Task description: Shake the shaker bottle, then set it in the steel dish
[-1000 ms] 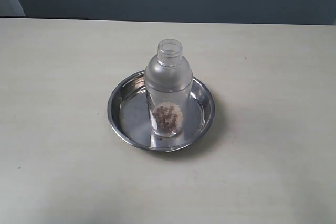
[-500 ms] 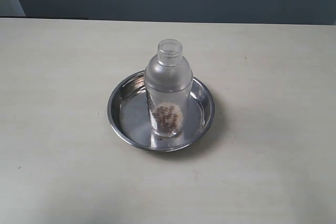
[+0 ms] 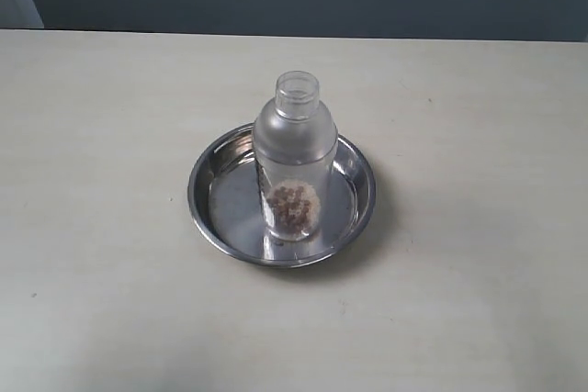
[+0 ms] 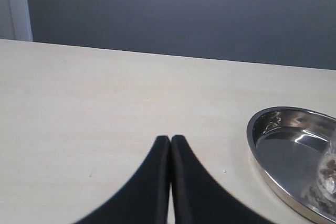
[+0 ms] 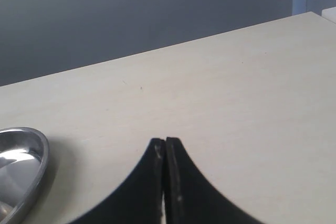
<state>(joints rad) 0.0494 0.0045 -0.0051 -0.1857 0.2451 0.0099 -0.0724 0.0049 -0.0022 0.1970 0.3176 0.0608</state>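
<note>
Shaker bottle (image 3: 294,164): light, probably slippery plastic; grasp mid-body. Upright in steel dish (image 3: 202,216), apart from left fingers (image 4: 156,182) and right fingers (image 5: 179,182), both closed, empty.

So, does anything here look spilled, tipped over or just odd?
Nothing stands out. The shaker bottle stands upright inside the steel dish, brown grains at its bottom, and no spill shows on the table.

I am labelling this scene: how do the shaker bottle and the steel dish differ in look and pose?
The shaker bottle is tall and narrow; the steel dish is low and wide. The shaker bottle is frosted and translucent, with brown grains inside; the steel dish is shiny, mirror-like metal. The shaker bottle stands upright in the steel dish, which lies flat on the table. Both are round.
</note>
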